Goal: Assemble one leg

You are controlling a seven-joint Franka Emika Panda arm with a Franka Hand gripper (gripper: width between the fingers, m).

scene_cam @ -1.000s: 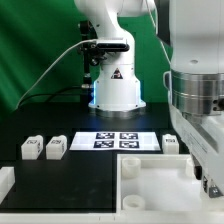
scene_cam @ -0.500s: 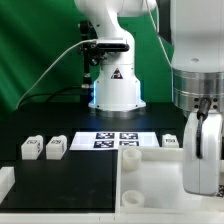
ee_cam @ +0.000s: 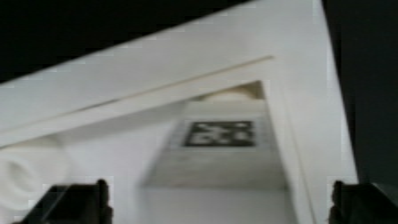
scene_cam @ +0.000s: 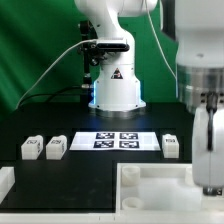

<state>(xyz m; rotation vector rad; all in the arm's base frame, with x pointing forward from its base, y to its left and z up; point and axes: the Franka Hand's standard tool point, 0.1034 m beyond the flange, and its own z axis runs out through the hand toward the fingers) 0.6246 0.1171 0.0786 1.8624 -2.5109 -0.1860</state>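
Three small white plastic leg blocks with black-and-white tags (scene_cam: 30,149) (scene_cam: 55,147) (scene_cam: 171,146) out on the black table (scene_cam: 40,125), all loose. Largest in sight: white robot arm base (scene_cam: 113,70) standing at the back before a green curtain (scene_cam: 40,50), and the arm's big white wrist housing (scene_cam: 205,60) filling the exterior view's right edge. Next in size: large flat white rimmed tray-like part (scene_cam: 150,185) lying at the front, right of centre in the exterior view, seen in the wrist view as a slanted white wall with a square tag (ee_cam: 222,133) on a white block inside the tray. Then the marker board (scene_cam: 115,141), flat on the table just behind the tray. Two-finger gripper (ee_cam: 217,203) spread wide over the tray's interior, dark fingertips (ee_cam: 79,203) far apart, holding nothing. Two leg blocks side by side at the exterior view's left, well apart from the tray; third block near the tray's far right corner, beside the marker board, close by the lowered wrist.
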